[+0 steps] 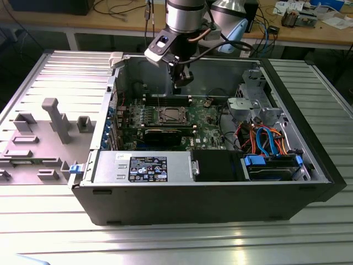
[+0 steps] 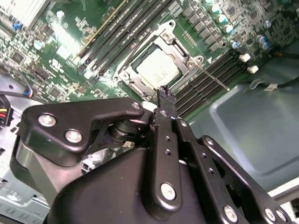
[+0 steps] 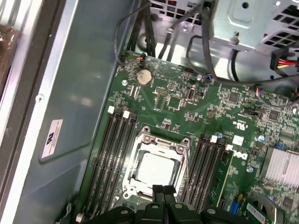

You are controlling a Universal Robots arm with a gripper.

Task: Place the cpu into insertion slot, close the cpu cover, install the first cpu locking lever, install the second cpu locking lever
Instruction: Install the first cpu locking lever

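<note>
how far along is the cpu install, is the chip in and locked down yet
Done: the cpu sits in the insertion slot, and the cpu cover lies closed around it. In hand: nothing; the gripper is shut and empty, hovering above the socket. Left: one locking lever sticks out over the memory slots, apparently unlatched. I cannot tell the other lever's state.

Ribbed metal table [image 1: 182, 243] sitting before a wooden bench [image 1: 110, 26].
Light is glaring off its near slats; cables [image 1: 118, 8] are trailing over the bench; grey fixtures [image 1: 58, 118] are standing at the exterior view's left.
</note>
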